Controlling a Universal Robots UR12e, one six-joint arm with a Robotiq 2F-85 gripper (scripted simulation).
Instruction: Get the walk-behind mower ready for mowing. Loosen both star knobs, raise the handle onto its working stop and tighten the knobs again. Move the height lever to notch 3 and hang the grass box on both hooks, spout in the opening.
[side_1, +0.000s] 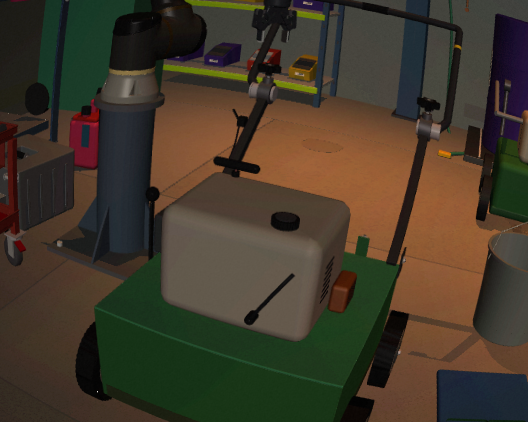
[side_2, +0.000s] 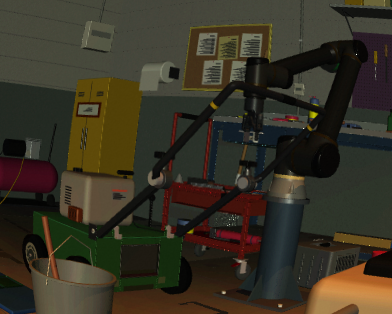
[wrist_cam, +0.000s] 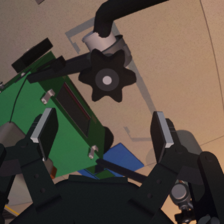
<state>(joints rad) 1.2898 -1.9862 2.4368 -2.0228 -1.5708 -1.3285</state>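
The green mower (side_1: 240, 320) (side_2: 107, 240) stands mid-floor with its black handle (side_1: 452, 60) (side_2: 200, 120) raised. A black star knob (side_1: 269, 68) (side_2: 247, 164) (wrist_cam: 107, 80) sits on the handle joint nearest the arm. My open, empty gripper (side_1: 274, 31) (side_2: 253, 136) (wrist_cam: 104, 135) hangs straight above that knob, a short way off it. The second star knob (side_1: 428, 104) (side_2: 161, 156) sits on the far joint. The height lever (side_1: 152, 220) with its ball top stands at the deck's side. The rear opening (side_2: 140, 259) (wrist_cam: 73, 109) has a hook (wrist_cam: 48, 96) at each upper corner. I cannot make out the grass box for certain.
A grey bucket (side_1: 502, 287) (side_2: 72, 287) stands behind the mower. The arm's pedestal (side_1: 125, 175) (side_2: 280, 240) rises beside the deck. A red cart (side_2: 220, 210) and a grey crate (side_2: 325, 262) are close to the pedestal. A blue mat (side_1: 482, 395) lies on the floor.
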